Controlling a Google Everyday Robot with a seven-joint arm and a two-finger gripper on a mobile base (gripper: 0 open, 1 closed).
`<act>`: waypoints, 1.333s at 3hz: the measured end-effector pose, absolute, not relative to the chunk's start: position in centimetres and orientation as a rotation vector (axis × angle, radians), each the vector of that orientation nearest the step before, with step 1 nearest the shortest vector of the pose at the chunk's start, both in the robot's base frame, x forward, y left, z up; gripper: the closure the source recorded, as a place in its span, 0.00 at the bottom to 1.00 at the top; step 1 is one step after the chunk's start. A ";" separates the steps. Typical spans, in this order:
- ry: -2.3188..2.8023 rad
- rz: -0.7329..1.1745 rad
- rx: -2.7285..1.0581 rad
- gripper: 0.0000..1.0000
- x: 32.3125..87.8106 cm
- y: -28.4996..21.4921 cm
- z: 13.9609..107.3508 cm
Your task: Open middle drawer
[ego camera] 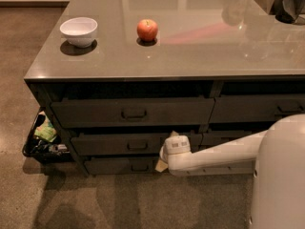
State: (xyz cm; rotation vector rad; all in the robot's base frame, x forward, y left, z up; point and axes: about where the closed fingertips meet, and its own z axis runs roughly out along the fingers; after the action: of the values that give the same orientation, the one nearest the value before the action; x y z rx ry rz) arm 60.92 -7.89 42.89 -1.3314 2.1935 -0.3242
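- Brown mottled floor (119, 199) around a grey counter island with a glossy top (200, 51).
- Far left, on the floor against the island's corner: black bin (32, 149) holding mixed items, one green.
- On the counter's left part: white bowl (79, 31), upright; to its right and well apart, red apple (147, 30).
- Below the top, left stack of three fronts: tallest drawer front (95, 113) uppermost, middle drawer (109, 144) beneath it, thinnest drawer front (109, 166) lowest.
- Small dark loop handle (137, 147) at the middle drawer's centre, untouched.
- Gripper (166, 150) low, at the middle drawer's right end, right of the handle and apart from it; fully open.
- White arm (219, 159) running from the gripper rightward to the rounded white robot body (281, 175) at lower right.
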 end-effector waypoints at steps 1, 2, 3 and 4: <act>2.168 -0.280 -1.349 0.00 63.6 -6.6 41.3; 2.155 -0.230 -1.323 0.00 67.1 -5.9 39.8; 2.155 -0.230 -1.323 0.00 67.1 -5.9 39.8; 2.155 -0.230 -1.323 0.19 67.1 -5.9 39.8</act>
State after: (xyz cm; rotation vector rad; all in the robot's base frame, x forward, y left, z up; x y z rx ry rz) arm 67.07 -5.92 39.78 -1.3231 2.1552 -0.2297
